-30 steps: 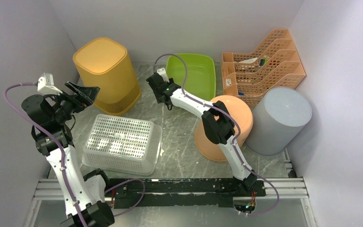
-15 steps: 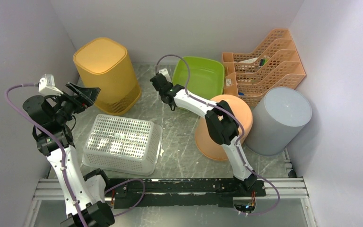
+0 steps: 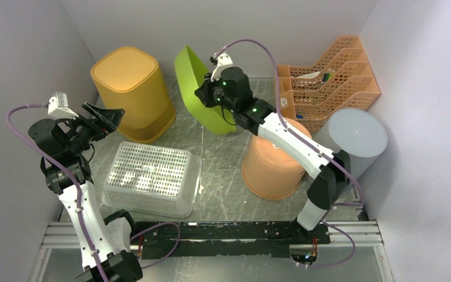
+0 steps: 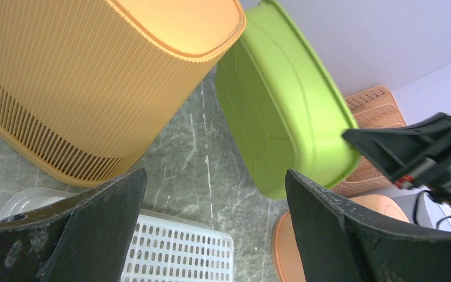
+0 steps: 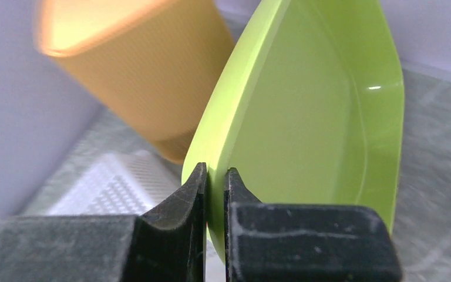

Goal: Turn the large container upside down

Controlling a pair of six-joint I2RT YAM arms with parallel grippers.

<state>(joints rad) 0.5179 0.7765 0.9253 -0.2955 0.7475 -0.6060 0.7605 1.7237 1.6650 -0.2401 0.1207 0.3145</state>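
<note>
On the left, our left gripper [image 3: 101, 118] hangs wide open and empty near the yellow bin [image 3: 132, 88], above the white basket [image 3: 152, 179]. Behind them the green tub [image 5: 305, 135] hangs tipped in the air, its underside facing the bin and its hollow facing right. Its low end hangs above the table. Our right gripper [image 5: 216, 188] is clamped on the tub's raised rim, with 1 finger on each side of the lip. We judge the tub light, thin-walled and fairly stiff, but glossy. The narrow pinch could slip or twist, so the rim lip is the best hold.
</note>
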